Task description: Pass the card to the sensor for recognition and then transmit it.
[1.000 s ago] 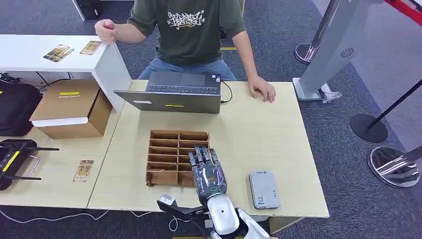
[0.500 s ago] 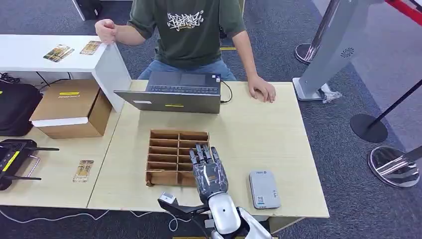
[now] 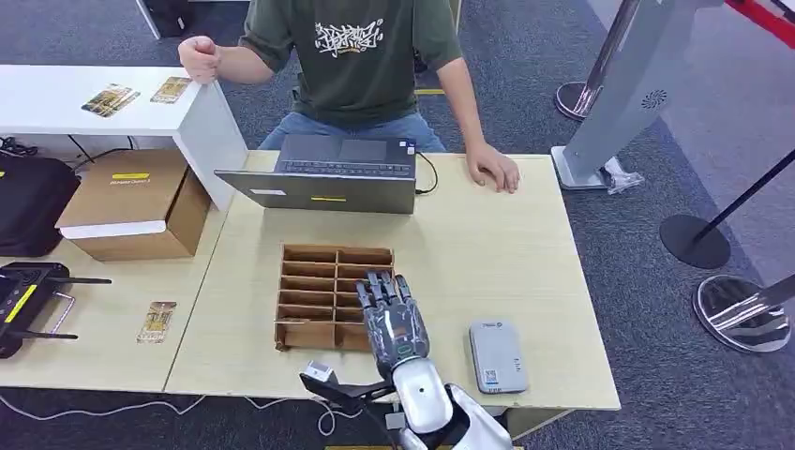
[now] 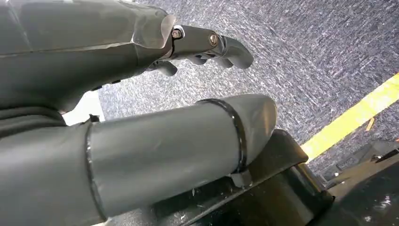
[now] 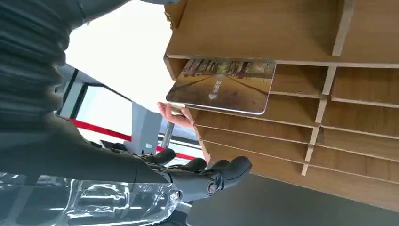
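My right hand [image 3: 394,323] hovers flat over the near right slots of the wooden divider box [image 3: 323,255], fingers stretched out and holding nothing. In the right wrist view a card [image 5: 221,84] with a tree-lined road picture stands in one slot of the box [image 5: 282,28], with my dark fingertips [image 5: 221,175] a little apart from it. The grey card sensor [image 3: 497,354] lies on the table just right of the hand. My left hand [image 4: 94,70] hangs over carpet, fingers loosely apart and holding nothing.
A person sits behind a laptop [image 3: 328,173], one hand [image 3: 494,171] resting on the table. Another card [image 3: 157,321] lies on the left table near a cardboard box [image 3: 131,202] and a black device [image 3: 28,300]. More cards [image 3: 111,98] lie on the white shelf.
My right hand has shifted very slightly to the right over the box, its fingers still stretched out. Nothing else has moved.
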